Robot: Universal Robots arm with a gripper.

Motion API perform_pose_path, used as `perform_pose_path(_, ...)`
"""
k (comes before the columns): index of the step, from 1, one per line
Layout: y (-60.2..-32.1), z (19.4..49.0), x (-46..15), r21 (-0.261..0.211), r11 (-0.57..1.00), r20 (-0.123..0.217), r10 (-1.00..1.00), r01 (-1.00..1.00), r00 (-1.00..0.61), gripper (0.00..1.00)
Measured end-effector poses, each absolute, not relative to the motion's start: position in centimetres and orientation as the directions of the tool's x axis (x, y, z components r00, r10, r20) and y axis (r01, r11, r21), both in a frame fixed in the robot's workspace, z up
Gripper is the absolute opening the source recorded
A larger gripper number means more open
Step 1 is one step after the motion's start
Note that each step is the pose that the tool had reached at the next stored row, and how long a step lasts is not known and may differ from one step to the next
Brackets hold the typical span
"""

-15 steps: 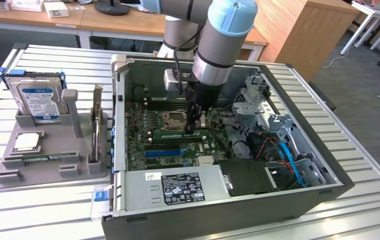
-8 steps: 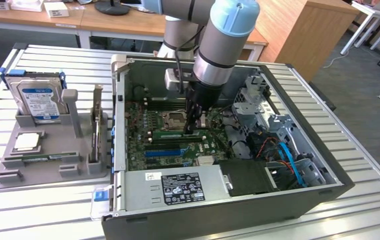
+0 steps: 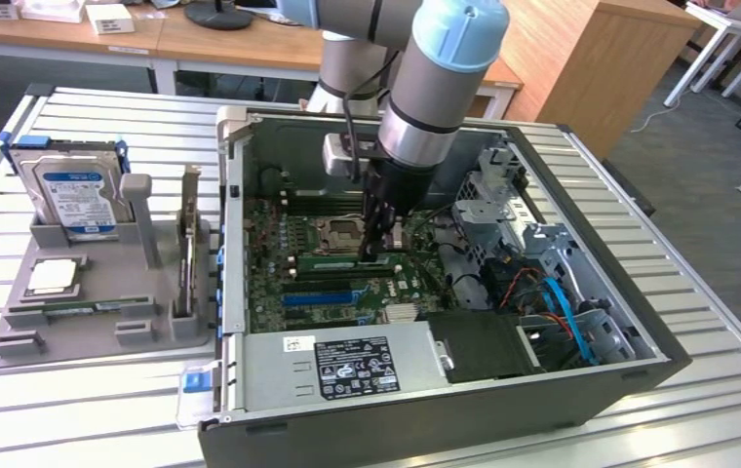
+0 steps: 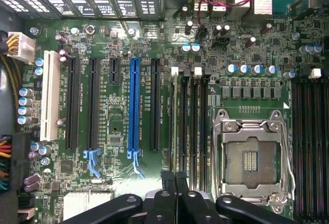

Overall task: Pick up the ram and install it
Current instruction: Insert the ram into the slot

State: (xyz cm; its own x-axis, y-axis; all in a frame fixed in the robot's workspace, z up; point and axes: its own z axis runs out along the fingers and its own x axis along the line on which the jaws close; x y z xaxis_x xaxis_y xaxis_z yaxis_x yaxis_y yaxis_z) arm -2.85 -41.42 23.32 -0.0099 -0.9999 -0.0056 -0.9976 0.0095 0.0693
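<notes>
Ram point(image 3: 329, 263): one green stick, standing on its long edge in a memory slot of the motherboard point(image 4: 115, 185). The slot is just beside the processor socket point(image 4: 250, 157), on the side toward the long card slots.

Tool point(image 3: 373, 252): mine, pointing straight down into the open computer case point(image 3: 475, 414). It sits at the end of the ram toward the exterior view's right. In the wrist view my fingertips point(image 4: 167, 183) are drawn together over that slot's line, with no real gap between them. Whether they pinch the ram's top edge or only touch it, I cannot tell.

Motherboard, as seen from the wrist:
- One blue card slot point(image 4: 134, 106), set among black ones.
- One white slot point(image 4: 50, 95), near the board's edge.
- Processor socket, with bare contacts showing inside its metal frame.
- More memory slots point(image 4: 308, 131), on the far side of the socket from the ram.

Case, other contents:
- Power supply point(image 3: 344, 366), with a black label on its grey top.
- Blue cable point(image 3: 564, 312), among the drive cages toward the exterior view's right.

Desk point(image 3: 110, 419): slatted metal. It carries the case and, toward the exterior view's left, a grey tray point(image 3: 13, 346).

Tray, contents:
- Hard drive point(image 3: 78, 195), upright in a holder.
- Processor chip point(image 3: 56, 276), lying flat.
- Expansion card point(image 3: 188, 258), standing on edge on the side nearest the case.
</notes>
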Motion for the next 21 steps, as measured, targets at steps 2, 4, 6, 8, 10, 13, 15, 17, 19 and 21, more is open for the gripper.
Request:
perform_pose_path(2,-41.42,23.33,-2.81,0.069,0.010,-0.006,-1.000,-0.998,-0.011,0.12)
perform_pose_path(4,-41.42,23.33,-2.81,0.069,0.010,-0.005,-1.000,-0.998,-0.011,0.12)
perform_pose_path(6,-41.42,23.33,-2.84,0.069,0.010,-0.005,-1.000,-0.998,-0.010,0.12)
perform_pose_path(8,-41.42,23.33,-2.87,0.069,0.010,-0.005,-1.000,-0.998,-0.011,0.12)
perform_pose_path(10,-41.42,23.33,-2.88,0.069,0.010,-0.006,-1.000,-0.998,-0.010,0.12)
perform_pose_path(13,-41.42,23.33,-2.90,0.069,0.010,-0.006,-1.000,-0.998,-0.011,0.12)
perform_pose_path(15,-41.42,23.33,-3.00,0.069,0.010,-0.006,-1.000,-0.998,-0.011,0.12)
perform_pose_path(17,-41.42,23.33,-3.00,0.069,0.010,-0.006,-1.000,-0.998,-0.010,0.12)
perform_pose_path(19,-41.42,23.33,-3.00,0.069,0.010,-0.005,-1.000,-0.998,-0.010,0.12)
perform_pose_path(21,-41.42,23.33,-3.00,0.069,0.010,-0.005,-1.000,-0.998,-0.010,0.12)
